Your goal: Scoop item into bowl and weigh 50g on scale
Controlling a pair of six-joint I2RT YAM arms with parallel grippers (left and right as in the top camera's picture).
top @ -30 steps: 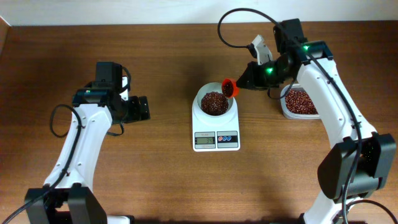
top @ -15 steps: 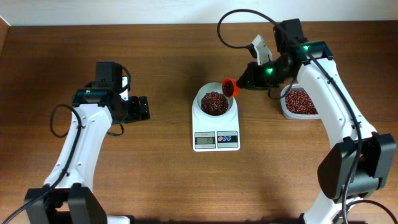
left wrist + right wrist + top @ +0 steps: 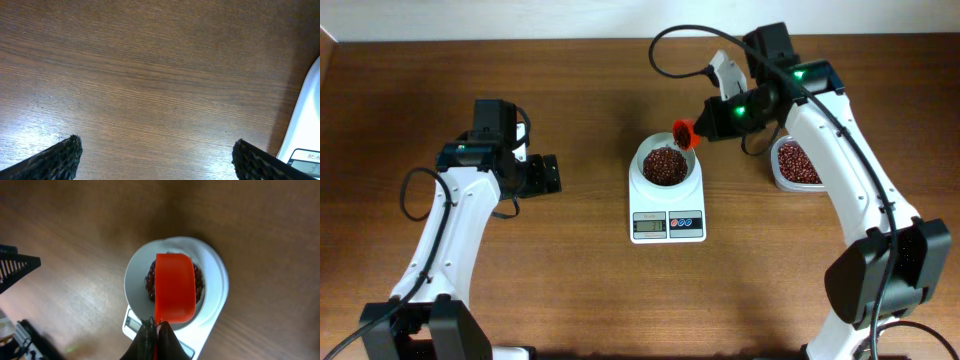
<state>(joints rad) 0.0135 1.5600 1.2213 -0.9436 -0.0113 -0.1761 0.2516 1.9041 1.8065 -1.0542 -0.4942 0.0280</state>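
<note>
The right pincer (image 3: pixel 154 331) is clamped on the thin handle of a red scoop (image 3: pixel 174 287), its two dark fingers pressed together around it at the bottom edge of the right wrist view. The scoop hangs over the white bowl (image 3: pixel 134 276), covering the middle and one side of it in that view. In the overhead view it sits above the bowl's far right rim with its mouth tipped towards the bowl. Some beans lie inside the scoop. The bowl stands on the platform of the white scale (image 3: pixel 667 207) and holds a heap of dark reddish-brown beans (image 3: pixel 664 166) that fills most of its floor. The scale's grey display and three round buttons face the near edge of the counter (image 3: pixel 580 280); the reading is too small to make out. To the right of the scale, partly under the right arm, a clear tub (image 3: pixel 796 164) holds more of the same beans. The left pincer (image 3: pixel 157 150) hovers over bare wood well to the left of the scale, its fingers (image 3: pixel 60 156) spread wide apart and gripping nothing, with the scale's white corner showing at the right edge of the left wrist view.
</note>
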